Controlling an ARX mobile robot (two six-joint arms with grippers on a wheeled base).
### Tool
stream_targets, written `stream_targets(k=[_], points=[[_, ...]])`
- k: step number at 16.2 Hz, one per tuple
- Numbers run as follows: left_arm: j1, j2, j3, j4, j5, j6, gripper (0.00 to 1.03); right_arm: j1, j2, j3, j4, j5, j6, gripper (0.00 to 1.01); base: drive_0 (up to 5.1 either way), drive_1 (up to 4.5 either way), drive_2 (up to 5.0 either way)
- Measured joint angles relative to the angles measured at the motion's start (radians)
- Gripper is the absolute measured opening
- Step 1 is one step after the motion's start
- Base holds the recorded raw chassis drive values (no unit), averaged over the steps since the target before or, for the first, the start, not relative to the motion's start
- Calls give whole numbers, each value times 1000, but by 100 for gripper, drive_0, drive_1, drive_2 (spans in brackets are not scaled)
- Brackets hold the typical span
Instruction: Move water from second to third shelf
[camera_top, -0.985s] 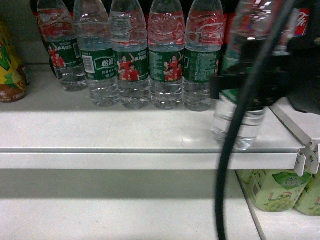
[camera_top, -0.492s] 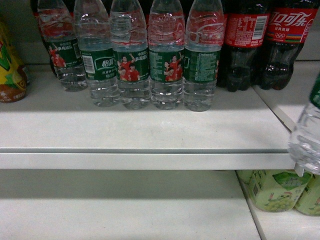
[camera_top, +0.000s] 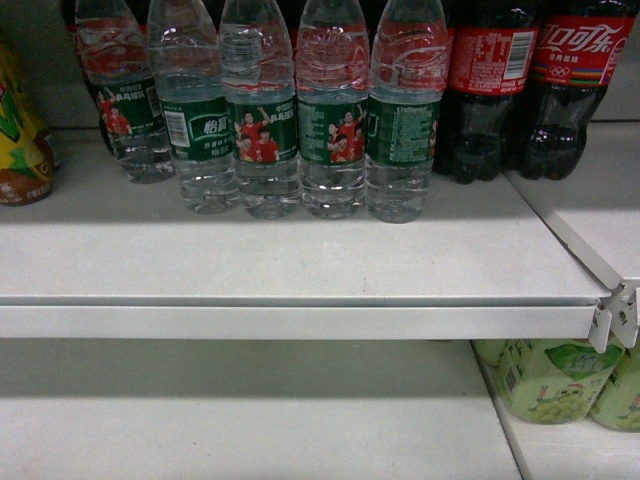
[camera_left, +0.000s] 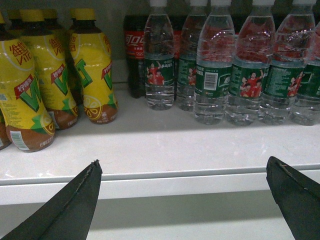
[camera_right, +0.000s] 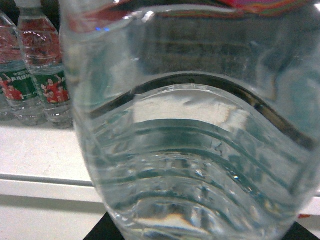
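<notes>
**Water bottle filled the right wrist view**

We saw the water (camera_right: 190, 150) pressed close against the right wrist camera, evidently gripped, off the shelf (camera_top: 300, 265). Our left gripper (camera_left: 182, 200) held its fingers (camera_left: 75, 200) wide apart, touching nothing.

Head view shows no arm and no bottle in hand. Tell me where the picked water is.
Observer: The water bottle fills the right wrist view, close against that camera, out in front of the shelf edge.
Operator: Report the left gripper.
Observer: The left gripper is open and empty, level with the shelf front, with yellow drink bottles standing at its left.
</notes>
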Motion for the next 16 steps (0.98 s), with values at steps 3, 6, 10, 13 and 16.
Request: stream_targets(k=[3, 6, 10, 13, 16], points=[[0, 0, 0, 0, 0, 0, 98, -46, -95, -16, -86, 3, 0, 39, 0, 0, 0], [0, 0, 0, 0, 0, 0, 98, -52, -122, -16, -93, 8, -1, 39, 0, 0, 0], [0, 0, 0, 0, 0, 0, 98, -52, -124, -16, -108, 9, -3, 39, 0, 0, 0], [0, 0, 0, 0, 0, 0, 98, -58, -146, -19, -112, 12, -3, 39, 0, 0, 0], [0, 0, 0, 0, 0, 0, 98, -58, -146, -20, -114, 12, -3, 39, 0, 0, 0]])
